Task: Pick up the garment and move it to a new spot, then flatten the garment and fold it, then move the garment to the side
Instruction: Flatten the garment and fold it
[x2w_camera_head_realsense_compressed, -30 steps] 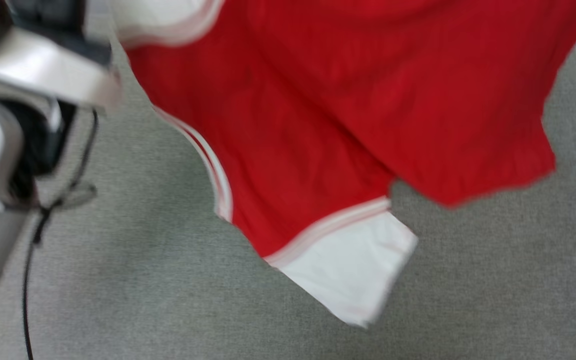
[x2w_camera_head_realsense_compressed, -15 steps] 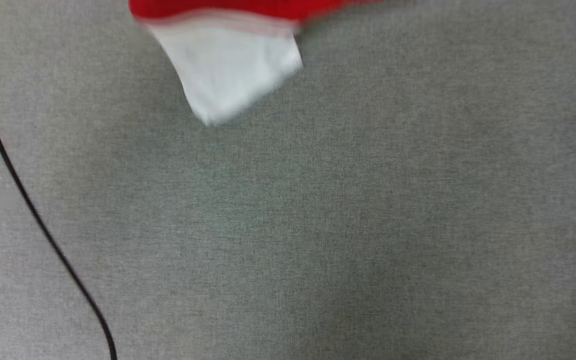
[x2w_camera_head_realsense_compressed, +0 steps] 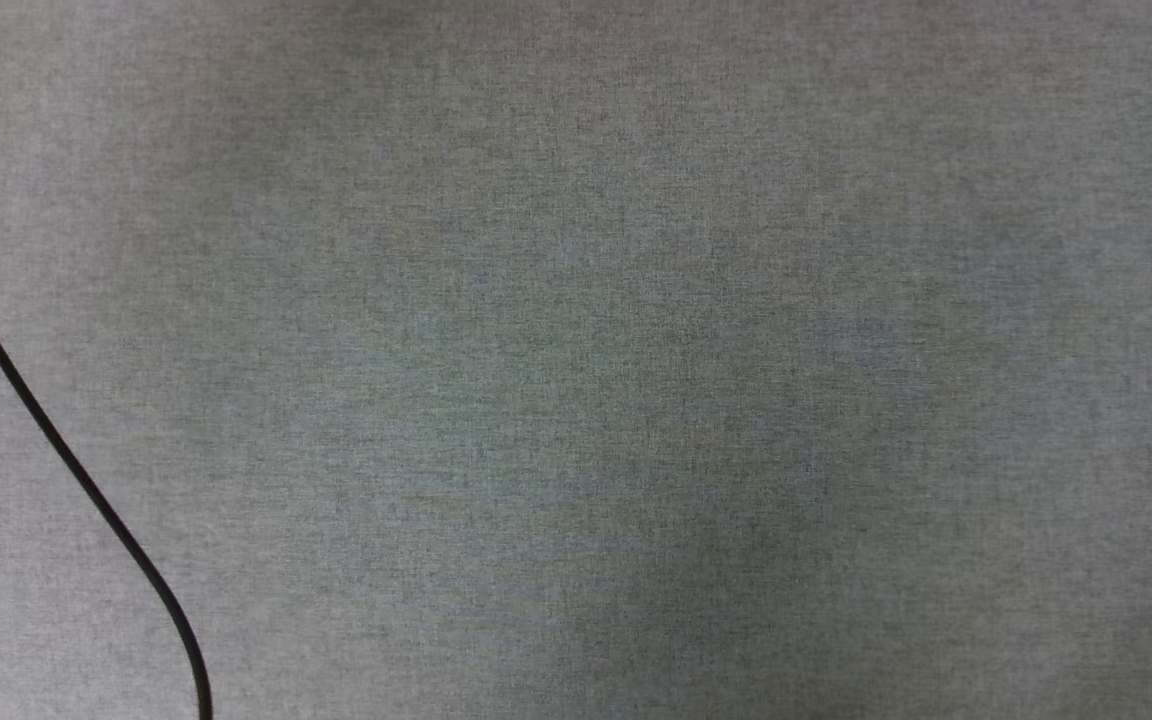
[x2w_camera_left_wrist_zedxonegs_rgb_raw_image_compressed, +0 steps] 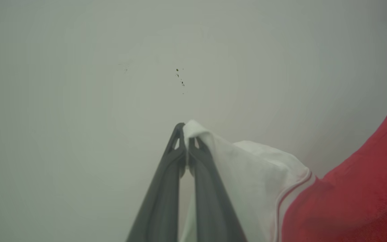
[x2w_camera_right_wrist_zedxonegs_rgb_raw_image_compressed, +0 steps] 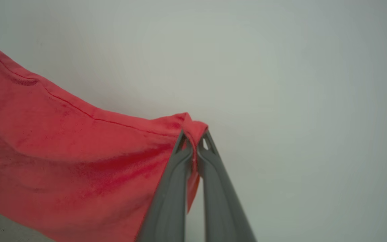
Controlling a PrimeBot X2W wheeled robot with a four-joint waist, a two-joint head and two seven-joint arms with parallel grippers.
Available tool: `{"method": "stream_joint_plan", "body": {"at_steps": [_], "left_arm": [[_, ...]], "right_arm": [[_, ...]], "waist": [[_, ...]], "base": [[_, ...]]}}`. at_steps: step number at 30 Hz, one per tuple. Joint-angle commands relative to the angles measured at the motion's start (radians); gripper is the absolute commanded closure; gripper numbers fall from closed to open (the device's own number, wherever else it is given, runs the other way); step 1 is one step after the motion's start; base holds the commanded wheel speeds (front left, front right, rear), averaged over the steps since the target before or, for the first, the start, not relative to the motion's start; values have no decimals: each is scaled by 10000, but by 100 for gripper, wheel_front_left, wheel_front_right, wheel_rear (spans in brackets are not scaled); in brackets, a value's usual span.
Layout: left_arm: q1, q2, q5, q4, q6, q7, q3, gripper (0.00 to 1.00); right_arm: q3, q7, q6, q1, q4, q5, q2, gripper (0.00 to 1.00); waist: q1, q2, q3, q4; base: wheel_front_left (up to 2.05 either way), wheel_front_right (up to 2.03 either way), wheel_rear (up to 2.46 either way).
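The garment hangs in the air between my two grippers. In the left wrist view my left gripper [x2w_camera_left_wrist_zedxonegs_rgb_raw_image_compressed: 187,134] is shut on the tip of the garment's white sleeve [x2w_camera_left_wrist_zedxonegs_rgb_raw_image_compressed: 247,174], and the red body [x2w_camera_left_wrist_zedxonegs_rgb_raw_image_compressed: 354,198] with its striped trim falls away to the right. In the right wrist view my right gripper [x2w_camera_right_wrist_zedxonegs_rgb_raw_image_compressed: 195,136] is shut on a hemmed corner of the garment's red cloth [x2w_camera_right_wrist_zedxonegs_rgb_raw_image_compressed: 62,151], which drapes off to the left. The chest letters and collar are hidden.
The head view looks down on grey carpet [x2w_camera_head_realsense_compressed: 636,350] with a black cable [x2w_camera_head_realsense_compressed: 66,460] curving across the lower left. A plain pale wall [x2w_camera_left_wrist_zedxonegs_rgb_raw_image_compressed: 113,67] stands behind both grippers in the wrist views.
The head camera's picture has shifted: the red garment and my left arm filled it a second ago, slid to the top edge, and now bare carpet and the cable remain.
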Motion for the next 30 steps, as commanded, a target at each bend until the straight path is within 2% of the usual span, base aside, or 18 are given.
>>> {"method": "stream_joint_plan", "body": {"at_steps": [1, 9, 15, 20, 30], "left_arm": [[295, -9, -83, 133, -55, -95, -60, 100], [2394, -96, -550, 838, -213, -944, -492, 100], [4874, 166, -978, 595, -157, -1373, -543, 100], [7455, 333, -1205, -364, 274, -1485, -637, 100], [12560, 982, -1633, -3020, 1600, -1268, -1214, 100]], "right_arm": [[94, -107, -7, 290, 120, 59, 88, 100], [1127, -1060, -9, 1923, 767, 675, 74, 100], [2090, -1676, -9, 3643, 716, 1327, -69, 100], [2775, -2047, -7, 5307, 241, 1925, -404, 100], [3311, -2654, -7, 8796, -294, 2897, -1116, 100]], "waist": [[-1, 0, 32, 8], [-1, 0, -153, 132], [-1, 0, -732, 96], [-1, 0, -1499, 65], [-1, 0, -3157, 195]], "base": [[0, 0, 0], [0, 0, 0], [0, 0, 0], [0, 0, 0], [0, 0, 0]]}}
